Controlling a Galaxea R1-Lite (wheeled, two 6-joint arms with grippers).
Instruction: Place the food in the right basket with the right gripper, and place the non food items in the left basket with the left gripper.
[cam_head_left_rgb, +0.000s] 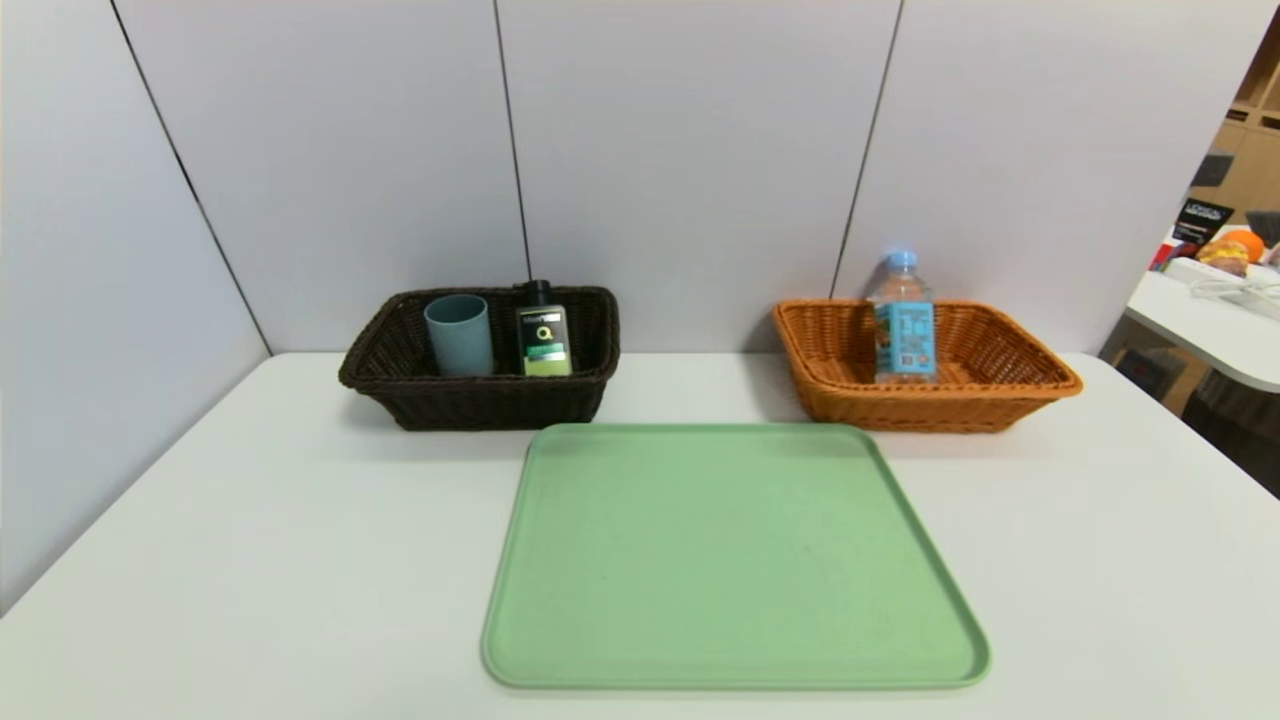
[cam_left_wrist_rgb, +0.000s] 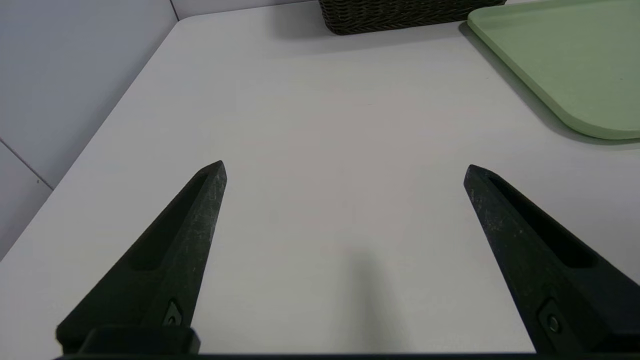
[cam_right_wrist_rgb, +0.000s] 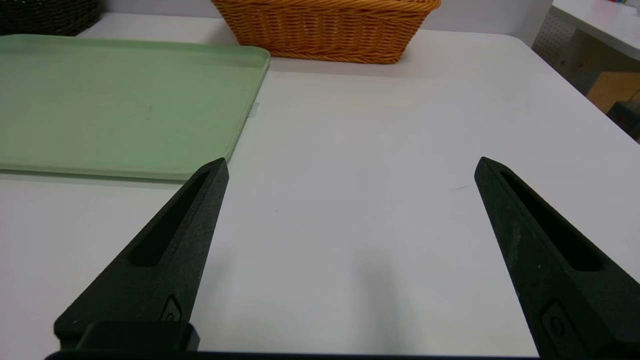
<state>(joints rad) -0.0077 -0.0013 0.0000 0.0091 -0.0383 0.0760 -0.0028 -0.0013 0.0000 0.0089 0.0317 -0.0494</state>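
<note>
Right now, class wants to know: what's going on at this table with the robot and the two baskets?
Nothing is being handled. The sorting looks done: the water bottle stands in the orange basket, while the blue-grey cup and the black pump bottle stand in the dark brown basket. The green tray lies between them, nearer the robot, with nothing on it. The left pincer and right pincer both hang open over the white table, holding nothing.
</note>
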